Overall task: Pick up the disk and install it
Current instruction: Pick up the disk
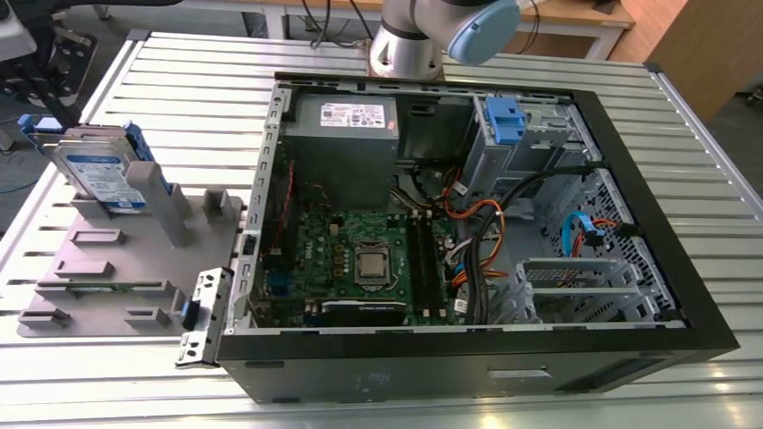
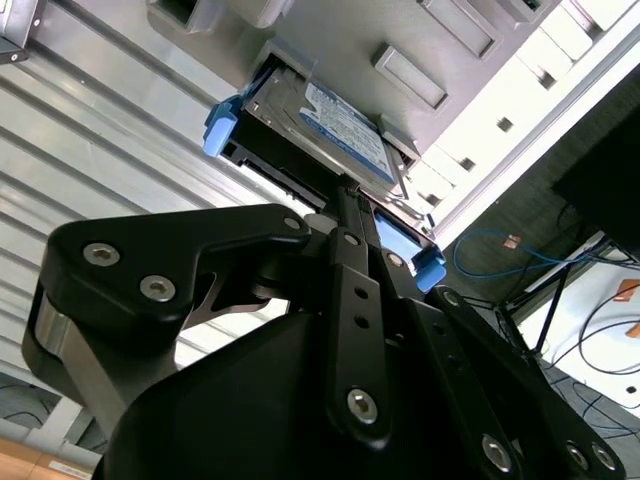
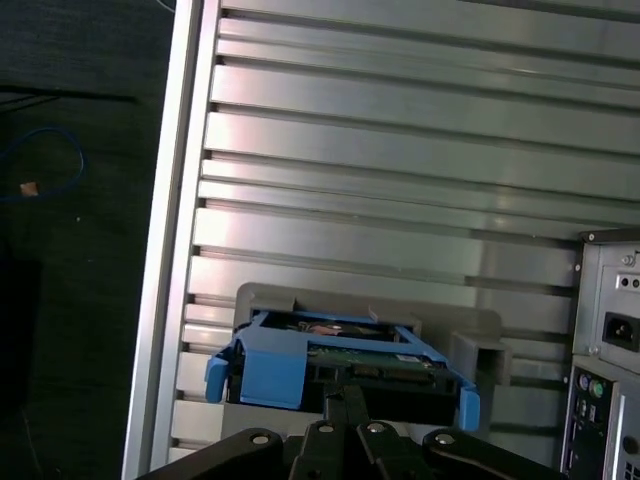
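Note:
The disk (image 1: 105, 177) stands on edge in a grey holder (image 1: 131, 268) at the exterior view's left; it is silver-grey with a white-and-blue label and blue side rails. My gripper (image 1: 48, 105) hangs just beyond the disk at the table's far left corner. In both wrist views the black fingers meet at a point right at the disk's (image 2: 340, 125) (image 3: 340, 350) edge. The gripper (image 2: 345, 190) (image 3: 345, 400) is shut with nothing seen between its fingers. The disk sits in its slot.
An open computer case (image 1: 667, 268) lies on the slatted metal table (image 1: 179, 80) to the exterior view's right of the holder. Inside are a grey power-supply box (image 1: 346, 121), a motherboard (image 1: 357, 259), cables and a drive bay with a blue latch (image 1: 507, 121). The arm's base (image 1: 412, 40) stands behind the case.

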Motion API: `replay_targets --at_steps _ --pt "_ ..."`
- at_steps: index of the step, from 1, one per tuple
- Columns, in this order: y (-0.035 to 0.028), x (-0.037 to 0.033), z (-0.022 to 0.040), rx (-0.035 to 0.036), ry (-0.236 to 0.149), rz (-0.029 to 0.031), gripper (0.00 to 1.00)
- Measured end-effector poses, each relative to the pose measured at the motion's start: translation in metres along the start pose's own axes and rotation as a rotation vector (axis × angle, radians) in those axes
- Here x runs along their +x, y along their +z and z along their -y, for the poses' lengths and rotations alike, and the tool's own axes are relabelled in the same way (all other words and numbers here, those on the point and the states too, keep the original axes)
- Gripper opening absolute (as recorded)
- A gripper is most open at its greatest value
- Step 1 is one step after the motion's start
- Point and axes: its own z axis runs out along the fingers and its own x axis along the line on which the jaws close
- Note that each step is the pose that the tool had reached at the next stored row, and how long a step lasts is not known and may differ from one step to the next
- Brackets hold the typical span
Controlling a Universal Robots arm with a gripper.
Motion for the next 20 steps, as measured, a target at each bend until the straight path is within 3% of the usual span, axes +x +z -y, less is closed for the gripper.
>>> replay_targets --at_steps 5,20 --pt "0.0001 0.0 0.0 -0.0013 -0.054 -0.0009 0.11" --pt "0.0 0.0 0.0 -0.0021 -0.089 -0.0016 0.11"
